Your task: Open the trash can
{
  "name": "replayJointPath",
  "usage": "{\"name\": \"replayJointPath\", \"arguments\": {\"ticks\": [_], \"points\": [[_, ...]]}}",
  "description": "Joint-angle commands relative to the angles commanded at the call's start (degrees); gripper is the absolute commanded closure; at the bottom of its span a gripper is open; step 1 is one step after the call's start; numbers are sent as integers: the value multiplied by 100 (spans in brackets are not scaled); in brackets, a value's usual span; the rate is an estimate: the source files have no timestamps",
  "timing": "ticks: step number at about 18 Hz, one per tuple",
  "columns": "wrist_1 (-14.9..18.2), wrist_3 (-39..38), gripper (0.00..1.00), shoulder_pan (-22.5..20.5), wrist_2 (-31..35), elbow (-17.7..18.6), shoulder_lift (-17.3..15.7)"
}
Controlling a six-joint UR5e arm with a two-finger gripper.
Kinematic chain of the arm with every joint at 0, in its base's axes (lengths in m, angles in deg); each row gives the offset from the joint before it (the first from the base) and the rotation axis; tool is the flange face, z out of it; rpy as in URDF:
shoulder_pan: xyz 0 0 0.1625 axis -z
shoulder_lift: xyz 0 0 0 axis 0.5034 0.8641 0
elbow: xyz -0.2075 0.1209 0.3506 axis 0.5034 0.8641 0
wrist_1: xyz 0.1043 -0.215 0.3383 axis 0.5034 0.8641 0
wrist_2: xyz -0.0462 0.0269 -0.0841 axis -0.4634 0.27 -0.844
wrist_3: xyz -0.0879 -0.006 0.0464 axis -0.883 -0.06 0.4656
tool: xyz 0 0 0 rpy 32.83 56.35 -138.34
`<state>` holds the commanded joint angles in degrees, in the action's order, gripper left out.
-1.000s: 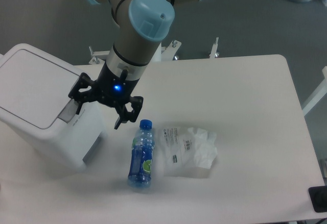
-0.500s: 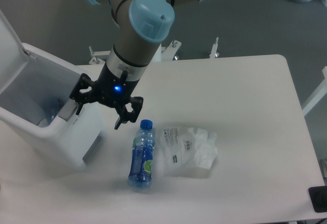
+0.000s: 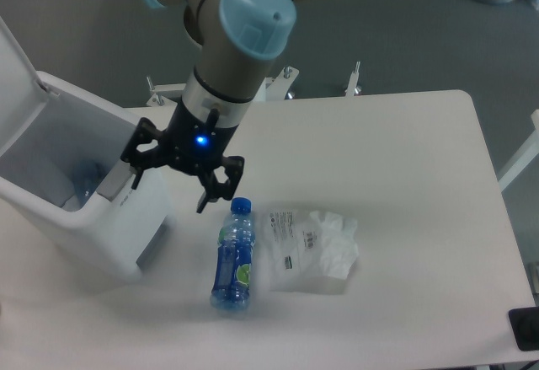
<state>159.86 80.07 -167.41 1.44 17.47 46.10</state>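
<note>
So, the trash can (image 3: 101, 218) sits at the left edge of the desk (image 3: 404, 159), partly out of view, w/ its lid (image 3: 17, 75) swung up and standing near upright at the far left. The inside is open to the camera; something bluish lies at the bottom, too dim to name. The grey button panel (image 3: 114, 186) is on the rim nearest the arm.

The gripper (image 3: 171, 183) hangs just beside that rim, fingers spread wide and holding nothing. One finger (image 3: 135, 168) is over or at the panel, can't tell if it touches; the other finger (image 3: 210, 195) points down toward the desk, near the bottle cap. A blue light glows on the gripper body. The arm (image 3: 240, 41) comes in from the top edge of the view, w/ a light blue cap on the joint.

Other stuff: a blue plastic bottle (image 3: 233, 254) w/ a green label lies on its side near the front edge, cap toward the gripper, just right of the can but apart from it. Right beside the bottle is a crumpled white plastic packet (image 3: 312, 249) w/ printed labels, approx. touching it. Both lie to the right of the can, well below the gripper. Behind the far edge some white metal frame parts (image 3: 286, 79) stick up. A dark object (image 3: 526, 328) shows at the front right corner.
</note>
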Motion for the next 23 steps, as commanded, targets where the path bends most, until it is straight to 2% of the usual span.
{"name": "replayJointPath", "arguments": {"ticks": [3,6,8,11,15,18,19,21,23], "points": [[-177,229,0,-290,150,0,-9],[-177,562,0,-597,264,44,-9],[-177,913,0,-896,588,193,9],[-177,1860,0,-1414,1160,483,18],[-177,3390,0,-2118,1248,738,149],[-203,4602,0,-2137,1757,747,359],[-308,4876,0,-2119,1828,738,456],[-554,4975,0,-2093,1847,747,492],[-572,4967,0,-2084,1847,756,501]]}}
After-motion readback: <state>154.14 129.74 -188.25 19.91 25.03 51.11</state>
